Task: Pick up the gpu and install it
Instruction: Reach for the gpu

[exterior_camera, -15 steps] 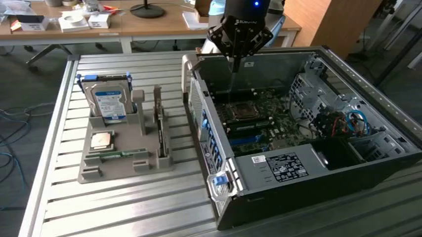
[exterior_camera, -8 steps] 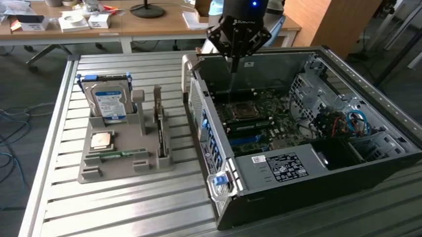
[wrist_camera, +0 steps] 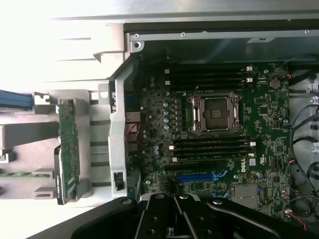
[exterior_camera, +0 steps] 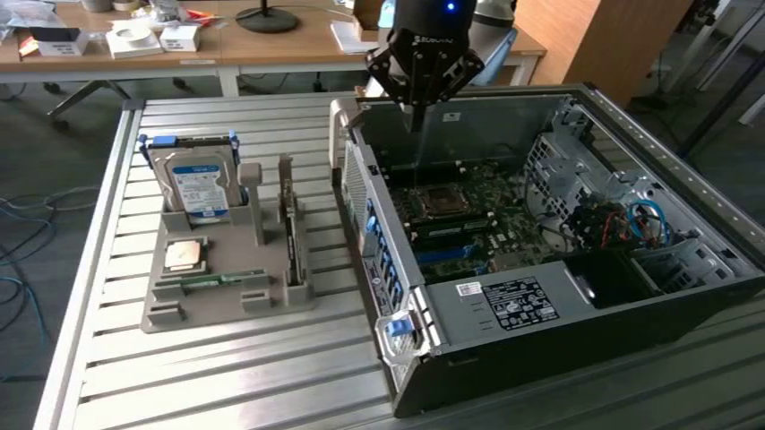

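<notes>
**Gripper shut and empty over the case; gpu waits in the holder**

Your gripper (exterior_camera: pixel 415 124) hangs above the rear part of the open computer case (exterior_camera: pixel 502 358), fingers pressed together with nothing between them. Straight below the fingertips lies the motherboard (wrist_camera: pixel 164 114), well apart from them.

The gpu (wrist_camera: pixel 68 149) is not under you. It sits off to one side of the gripper, beyond the case's side wall and lower than the fingertips, toward the exterior view's left. It stands on its long edge in a slot of the grey holder (exterior_camera: pixel 227 309) on the slatted table (exterior_camera: pixel 239 376). The silver hard drive (exterior_camera: pixel 197 184) with the blue label stands in the same holder, farther from the gripper than the card.

Judge the card as light and stiff, but delicate. It is a thin circuit board with small parts on its faces, so a hard squeeze or a twist could harm it. Its faces look uneven, and a loose pinch could let it swing or slip. The upper long edge stands free of the holder, and that is the sensible place to take it: across the thickness of the board, near the middle of its length so it hangs level. Keep off the lower edge, where the contacts would be; those are hidden in the slot.
</notes>
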Available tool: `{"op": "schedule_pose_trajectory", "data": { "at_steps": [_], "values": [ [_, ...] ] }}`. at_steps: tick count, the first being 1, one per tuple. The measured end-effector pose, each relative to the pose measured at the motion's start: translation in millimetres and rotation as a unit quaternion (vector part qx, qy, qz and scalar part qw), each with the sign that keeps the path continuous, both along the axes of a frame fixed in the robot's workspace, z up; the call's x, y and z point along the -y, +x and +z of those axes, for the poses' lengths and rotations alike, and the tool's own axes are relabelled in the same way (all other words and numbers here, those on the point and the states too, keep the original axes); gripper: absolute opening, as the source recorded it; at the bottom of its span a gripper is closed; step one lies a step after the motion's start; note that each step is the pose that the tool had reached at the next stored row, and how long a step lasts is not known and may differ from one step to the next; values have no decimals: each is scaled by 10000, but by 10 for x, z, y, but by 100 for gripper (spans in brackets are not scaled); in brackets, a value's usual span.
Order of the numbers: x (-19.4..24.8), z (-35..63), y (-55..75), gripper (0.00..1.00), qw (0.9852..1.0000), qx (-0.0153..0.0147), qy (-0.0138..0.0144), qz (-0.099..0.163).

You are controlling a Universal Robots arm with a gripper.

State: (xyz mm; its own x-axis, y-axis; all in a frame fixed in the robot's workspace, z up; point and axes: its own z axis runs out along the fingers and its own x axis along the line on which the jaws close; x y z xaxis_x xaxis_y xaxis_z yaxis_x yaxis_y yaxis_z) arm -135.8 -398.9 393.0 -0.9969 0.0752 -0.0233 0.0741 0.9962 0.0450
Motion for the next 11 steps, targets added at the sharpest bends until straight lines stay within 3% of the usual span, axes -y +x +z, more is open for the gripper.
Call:
{"op": "schedule_pose_trajectory", "data": {
  "at_steps": [11],
  "values": [
    [0,-2,-158,11,10000,0,0,-5]
  ]
}}
